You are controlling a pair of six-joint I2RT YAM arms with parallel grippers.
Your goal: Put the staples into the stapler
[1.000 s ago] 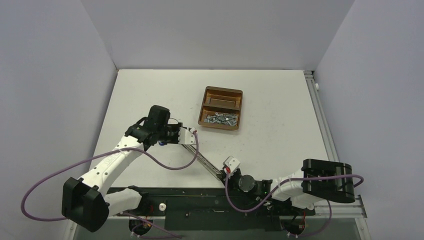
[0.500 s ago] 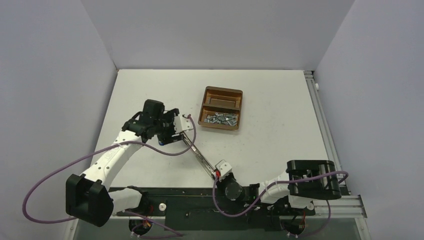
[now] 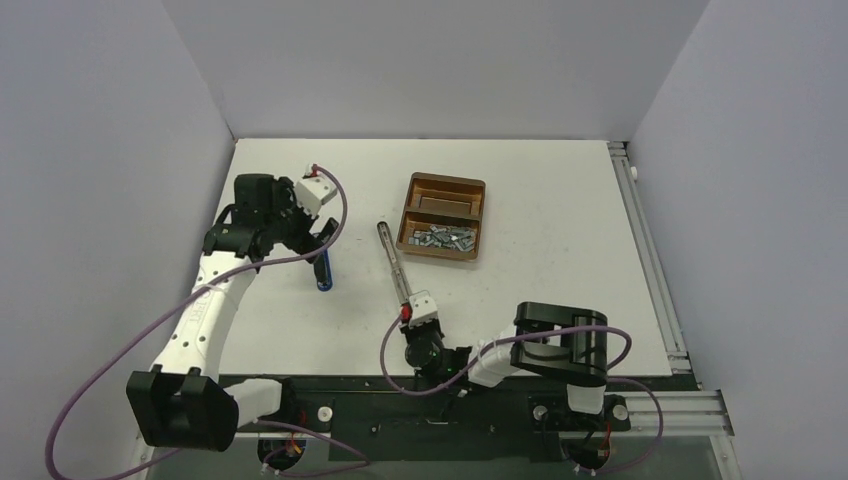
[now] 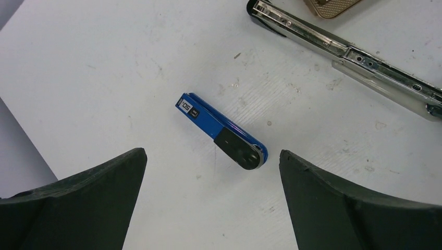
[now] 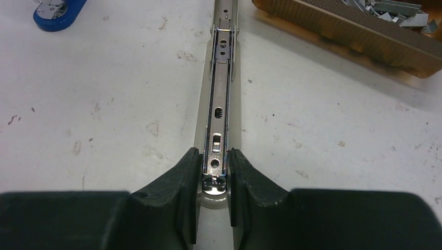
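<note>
The stapler [image 3: 393, 262] lies opened out on the table as a long chrome staple channel [image 5: 221, 94] on a pale base. My right gripper [image 5: 215, 156] is shut on its near end [image 3: 408, 303]. The channel's far end [image 4: 292, 23] points past the left side of the brown tray. The staples [image 3: 445, 238] are a loose silver-grey pile in the tray's near compartment [image 5: 391, 10]. My left gripper [image 4: 212, 152] stands wide open and holds nothing. It hovers [image 3: 318, 240] over a short blue piece [image 4: 221, 138] with a black pad and chrome tip, left of the stapler.
The brown two-compartment tray [image 3: 445, 178] stands just beyond and right of the stapler's far end, with its near wall [image 5: 354, 31] close to the channel. The blue piece [image 3: 322, 273] lies on the table left of the stapler [image 5: 54, 10].
My left gripper has opened, let go of the stapler's far end and drawn back to the far left. My right gripper has moved left, swinging the stapler round to point away from me.
</note>
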